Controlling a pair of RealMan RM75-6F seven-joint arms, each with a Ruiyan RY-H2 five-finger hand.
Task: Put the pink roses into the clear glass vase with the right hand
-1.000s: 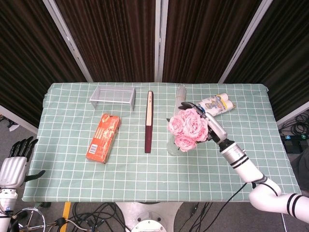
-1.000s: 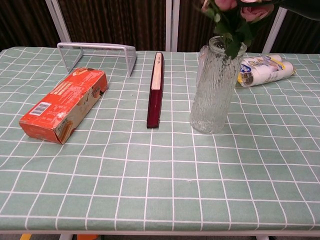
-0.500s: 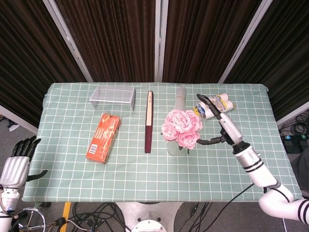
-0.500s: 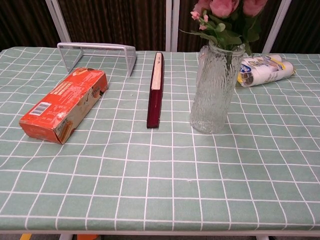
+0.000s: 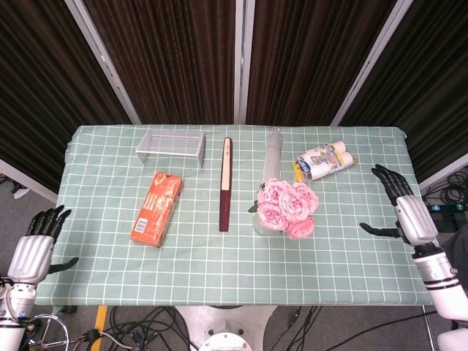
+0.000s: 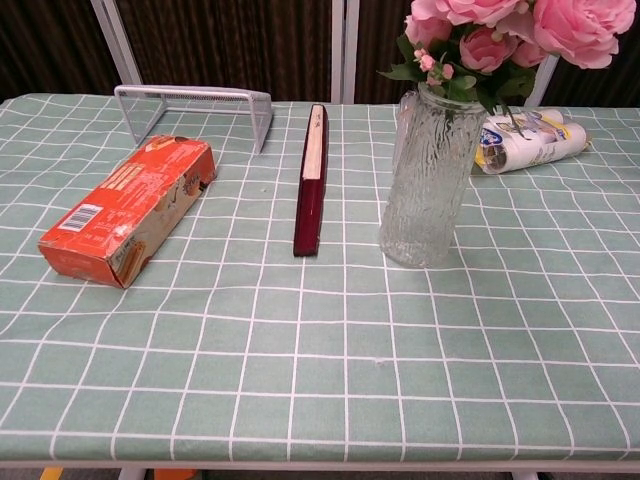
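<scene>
The pink roses [image 5: 287, 207] stand in the clear glass vase [image 6: 423, 182], their blooms [image 6: 520, 22] spreading over its rim and leaning right. The vase [image 5: 270, 164] sits upright near the middle of the table. My right hand [image 5: 407, 212] is at the table's right edge, well apart from the vase, fingers spread and holding nothing. My left hand [image 5: 35, 250] hangs off the front left corner, also empty with fingers apart. Neither hand shows in the chest view.
An orange box [image 5: 156, 208] lies left of centre. A dark red book [image 5: 225, 183] stands on edge beside the vase. A wire rack [image 5: 170, 147] sits at the back left, and a white-and-yellow packet [image 5: 324, 159] at the back right. A green checked cloth [image 5: 219, 263] covers the table.
My right hand has let go of the roses and pulled away to the right edge of the table. The roses have settled lower in the vase, leaning right.
</scene>
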